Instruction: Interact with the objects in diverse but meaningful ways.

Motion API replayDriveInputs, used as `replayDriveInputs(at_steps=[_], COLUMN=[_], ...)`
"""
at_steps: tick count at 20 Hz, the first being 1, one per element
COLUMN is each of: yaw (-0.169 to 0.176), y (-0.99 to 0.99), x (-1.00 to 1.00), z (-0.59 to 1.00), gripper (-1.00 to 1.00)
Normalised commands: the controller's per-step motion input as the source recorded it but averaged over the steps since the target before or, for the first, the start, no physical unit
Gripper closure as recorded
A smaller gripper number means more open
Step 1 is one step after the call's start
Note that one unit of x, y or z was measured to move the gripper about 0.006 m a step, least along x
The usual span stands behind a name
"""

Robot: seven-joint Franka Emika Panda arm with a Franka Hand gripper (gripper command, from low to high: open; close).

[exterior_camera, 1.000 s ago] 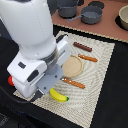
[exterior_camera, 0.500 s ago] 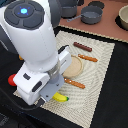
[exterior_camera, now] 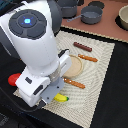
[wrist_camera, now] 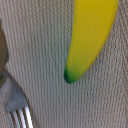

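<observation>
The yellow banana (exterior_camera: 62,98) lies on the woven mat's near edge, mostly hidden under my arm. In the wrist view the banana (wrist_camera: 91,35) shows close up at the upper right, green tip pointing at the mat. My gripper (exterior_camera: 52,93) hangs just above the banana; its fingers are hidden by the white hand and do not show in the wrist view. The red tomato (exterior_camera: 14,79) sits at the exterior view's left, off the mat. The dark sausage (exterior_camera: 82,47) lies at the mat's far side. The bread loaf is hidden.
A tan plate (exterior_camera: 76,65) sits mid-mat with orange-handled cutlery beside it, one piece (exterior_camera: 88,58) and another (exterior_camera: 74,83). Fork tines (wrist_camera: 18,114) show close to the banana. Grey pots (exterior_camera: 92,14) and a bowl (exterior_camera: 123,18) stand on the brown counter behind.
My arm has come down over the banana and now covers more of it. The banana and the other things have not moved.
</observation>
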Motion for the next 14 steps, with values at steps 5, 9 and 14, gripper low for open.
replayDriveInputs(at_steps=[5, 9, 14], yaw=[-0.039, -0.037, -0.031], y=[-0.03, -0.07, -0.07], x=[0.47, 0.44, 0.39], z=[0.00, 0.00, -0.02], gripper=[-1.00, -1.00, 1.00])
